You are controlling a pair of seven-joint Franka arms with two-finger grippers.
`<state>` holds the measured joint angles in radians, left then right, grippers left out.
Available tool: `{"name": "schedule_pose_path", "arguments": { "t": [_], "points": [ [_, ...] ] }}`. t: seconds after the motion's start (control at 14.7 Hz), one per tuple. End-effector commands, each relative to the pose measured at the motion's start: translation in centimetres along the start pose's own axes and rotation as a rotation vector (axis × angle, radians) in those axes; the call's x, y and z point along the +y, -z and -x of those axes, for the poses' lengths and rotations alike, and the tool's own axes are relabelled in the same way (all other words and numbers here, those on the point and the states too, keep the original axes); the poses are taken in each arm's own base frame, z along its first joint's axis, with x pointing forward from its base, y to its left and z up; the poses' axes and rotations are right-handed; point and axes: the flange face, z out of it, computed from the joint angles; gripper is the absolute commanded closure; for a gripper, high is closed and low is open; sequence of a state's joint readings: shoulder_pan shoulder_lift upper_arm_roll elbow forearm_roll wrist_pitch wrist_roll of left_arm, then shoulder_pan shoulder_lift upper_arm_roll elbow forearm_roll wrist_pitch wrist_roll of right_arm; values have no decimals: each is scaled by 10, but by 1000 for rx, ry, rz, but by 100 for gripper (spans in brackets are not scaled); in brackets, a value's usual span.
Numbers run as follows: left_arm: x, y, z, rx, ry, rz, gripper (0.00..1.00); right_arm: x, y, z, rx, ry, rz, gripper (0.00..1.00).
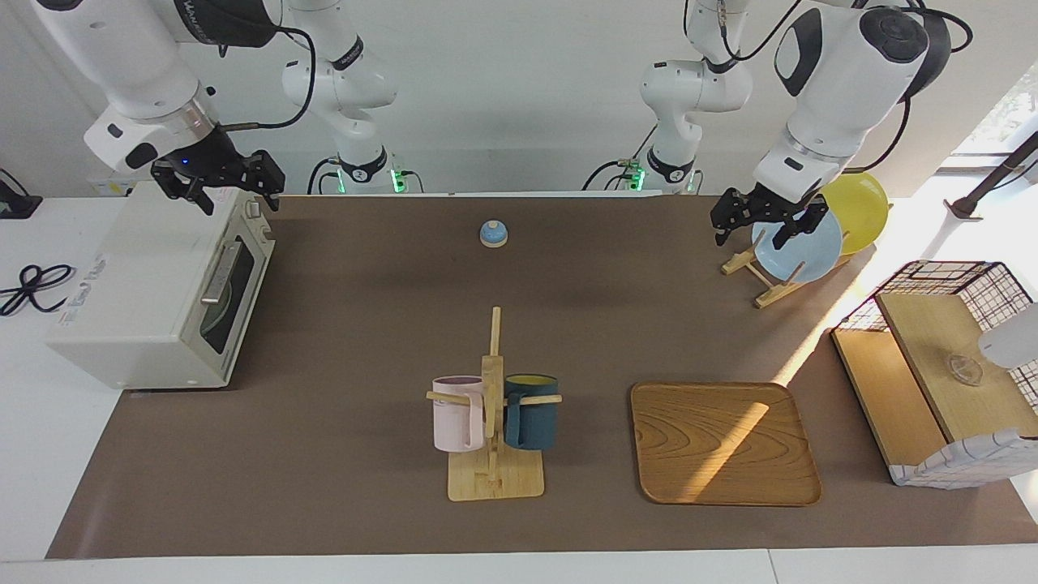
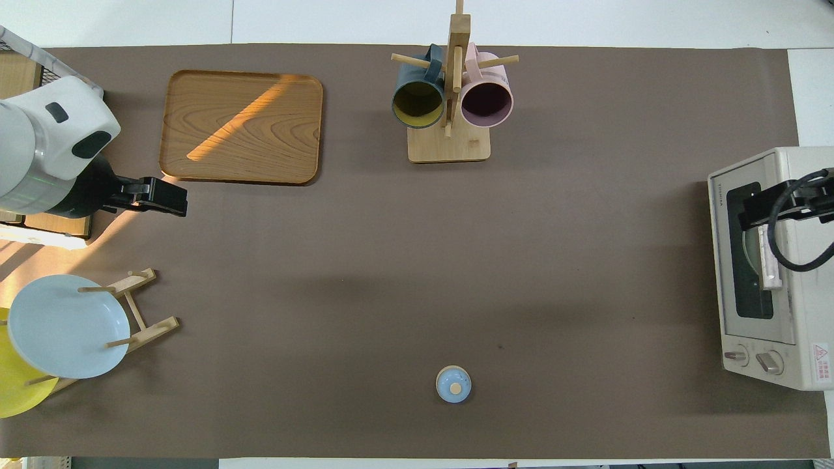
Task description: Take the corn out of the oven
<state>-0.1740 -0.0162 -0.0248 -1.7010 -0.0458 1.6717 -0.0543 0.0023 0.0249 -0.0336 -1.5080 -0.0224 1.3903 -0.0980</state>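
Right tool (image 1: 217, 185): hangs over the top front edge of the boxy off-white toaster oven (image 1: 130, 300), fingers spread apart, holding nothing. No contact with the silver bar handle (image 1: 220, 272) that I can make out.

Left tool (image 1: 765, 219): up in the air over bare table between the tray and the pale-blue round plate (image 1: 799, 247) in the wooden plate rack (image 1: 762, 284), at the left arm's end of the tabletop (image 1: 365, 324). Fingers spread, empty. This arm appears to be waiting.

Oven: stands at the right arm's end of the tabletop, dark glass door (image 2: 749, 254) shut in both views. A pale round shape shows through the glass; I cannot tell what it is.

Corn: not visible anywhere. Presumably inside the oven; cannot confirm through the glass.

Other items: small blue-domed bell (image 1: 493, 234) near the robots; wooden mug tree (image 1: 492, 405) with a pink mug (image 1: 456, 414) and a dark-teal mug (image 1: 533, 411); bare wooden tray (image 1: 723, 442) beside it; yellow plate (image 1: 859, 209) in the same rack.

Progress, my judgement: nothing done yet. Door still to be opened, corn to be grasped, pulled out and set down. Right tool is best placed for the handle.
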Motion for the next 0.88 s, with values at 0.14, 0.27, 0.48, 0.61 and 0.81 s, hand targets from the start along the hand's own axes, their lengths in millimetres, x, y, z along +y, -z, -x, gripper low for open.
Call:
{"name": "schedule_pose_path", "arguments": {
  "t": [0.14, 0.27, 0.48, 0.61, 0.81],
  "points": [
    [-3, 6, 3, 8, -1, 11, 0, 1, 2, -2, 6, -22, -11, 0],
    [-3, 6, 3, 8, -1, 11, 0, 2, 0, -1, 1, -22, -12, 0],
    [-3, 6, 3, 8, 0, 13, 0, 3, -8, 4, -13, -14, -14, 0],
    [-3, 6, 3, 8, -1, 11, 0, 4, -16, 4, 12, 6, -13, 57],
    [-3, 6, 3, 8, -2, 11, 0, 22, -52, 12, 53, 7, -14, 100]
  ]
}}
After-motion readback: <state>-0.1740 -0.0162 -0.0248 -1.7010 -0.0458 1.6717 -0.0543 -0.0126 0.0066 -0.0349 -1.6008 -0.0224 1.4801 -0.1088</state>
